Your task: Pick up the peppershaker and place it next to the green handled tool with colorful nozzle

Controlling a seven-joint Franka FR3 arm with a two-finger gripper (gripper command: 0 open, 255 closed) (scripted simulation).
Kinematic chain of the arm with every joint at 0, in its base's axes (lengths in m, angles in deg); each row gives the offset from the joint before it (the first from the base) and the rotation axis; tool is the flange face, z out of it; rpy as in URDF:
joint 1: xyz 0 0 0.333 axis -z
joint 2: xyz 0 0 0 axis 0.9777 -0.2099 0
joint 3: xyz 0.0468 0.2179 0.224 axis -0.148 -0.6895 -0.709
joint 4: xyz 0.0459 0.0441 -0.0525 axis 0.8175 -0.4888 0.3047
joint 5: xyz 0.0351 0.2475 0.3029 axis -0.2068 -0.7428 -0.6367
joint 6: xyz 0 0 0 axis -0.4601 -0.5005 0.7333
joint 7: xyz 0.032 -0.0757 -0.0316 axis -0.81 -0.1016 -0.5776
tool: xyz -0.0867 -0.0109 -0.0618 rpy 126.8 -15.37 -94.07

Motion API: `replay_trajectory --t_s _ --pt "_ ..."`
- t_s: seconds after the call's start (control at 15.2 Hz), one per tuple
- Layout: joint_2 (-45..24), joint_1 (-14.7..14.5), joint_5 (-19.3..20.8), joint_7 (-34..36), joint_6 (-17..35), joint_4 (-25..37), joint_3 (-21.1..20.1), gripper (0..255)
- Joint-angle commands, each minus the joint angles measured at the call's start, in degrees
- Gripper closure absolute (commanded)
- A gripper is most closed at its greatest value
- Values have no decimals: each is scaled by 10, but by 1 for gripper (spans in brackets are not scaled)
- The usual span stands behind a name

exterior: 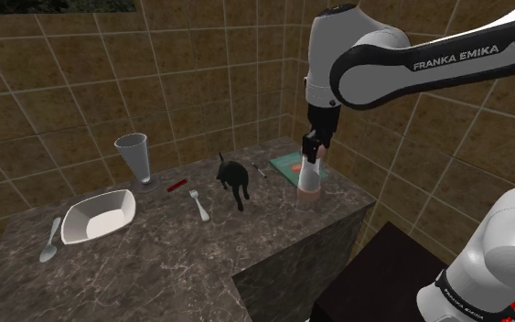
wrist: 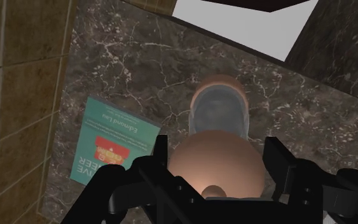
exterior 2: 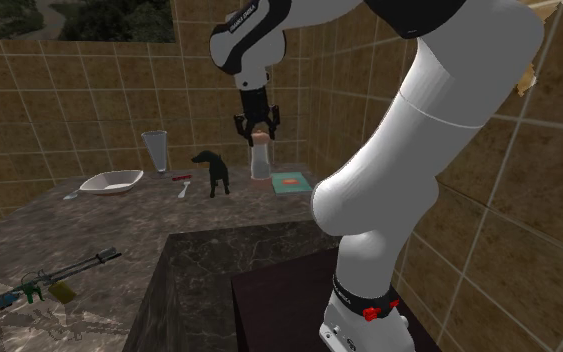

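Claw of mine point(exterior: 312, 154) pinches the pepper shaker point(exterior: 309, 185) by its cap (upright carries safest), beside the teal book point(exterior: 287, 164) at the table's point(exterior: 155, 252) edge.

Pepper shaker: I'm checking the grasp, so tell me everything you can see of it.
The pepper shaker is upright: rounded copper-brown cap, clear greyish body, brown base. The gripper clasps its cap from above, one black finger each side. It is at a corner of the dark marbled counter, beside a teal booklet, not touching it. Whether its base rests on the counter or hangs just above, I cannot tell.
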Motion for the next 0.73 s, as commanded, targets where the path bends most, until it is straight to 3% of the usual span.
replay_trajectory --t_s 0.0,0.66 --pt "2 0 -1 -3 -18 16 1 255" --pt "3 2 -1 -14 -94 92 4 255"
